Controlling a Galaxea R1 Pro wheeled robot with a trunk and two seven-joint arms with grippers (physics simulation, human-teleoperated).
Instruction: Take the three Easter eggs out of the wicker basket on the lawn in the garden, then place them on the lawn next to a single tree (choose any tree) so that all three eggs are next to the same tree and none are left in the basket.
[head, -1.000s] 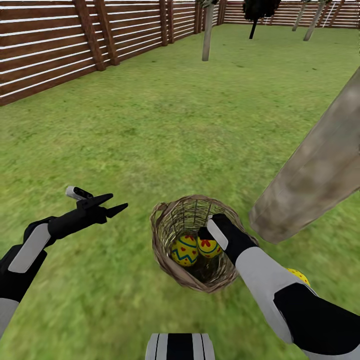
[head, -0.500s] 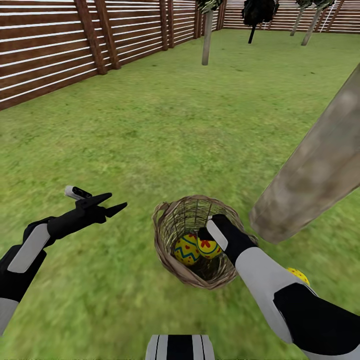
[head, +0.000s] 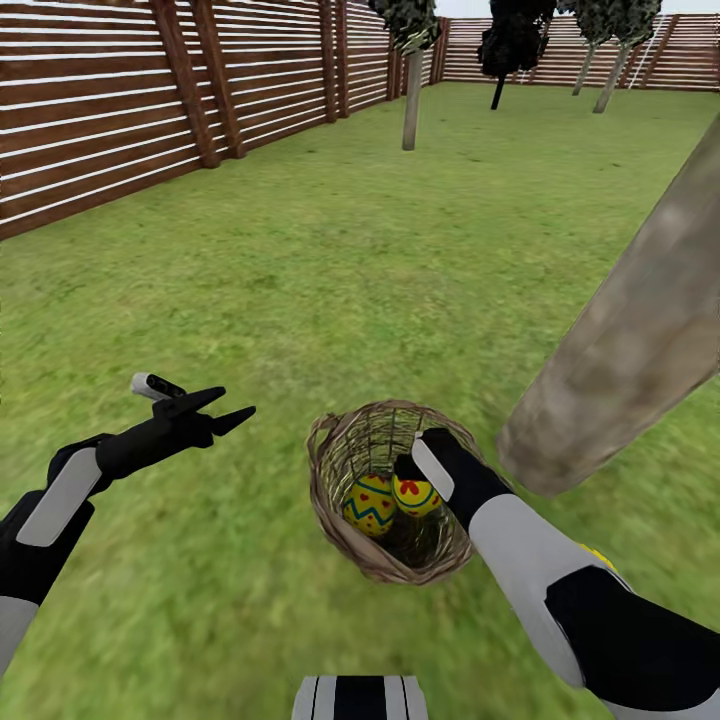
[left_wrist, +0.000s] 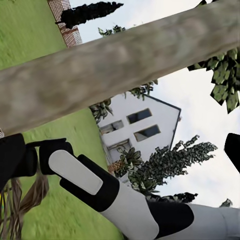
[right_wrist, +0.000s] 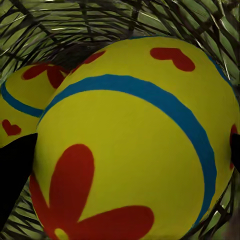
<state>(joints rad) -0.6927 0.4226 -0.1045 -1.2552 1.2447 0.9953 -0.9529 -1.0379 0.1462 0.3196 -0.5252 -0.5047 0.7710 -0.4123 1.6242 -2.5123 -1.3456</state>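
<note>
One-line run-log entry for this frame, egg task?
phase: egg pickup | right claw: inside basket, around egg | basket: two eggs | third egg: on grass by tree trunk | left claw: open, idle

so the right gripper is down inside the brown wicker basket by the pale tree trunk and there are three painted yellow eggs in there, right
Not quite: the head view shows two painted yellow eggs in the brown wicker basket, not three. A third yellow egg lies on the grass behind the right arm. The rest holds: the right gripper reaches into the basket, which sits beside the pale mottled tree trunk.
</note>
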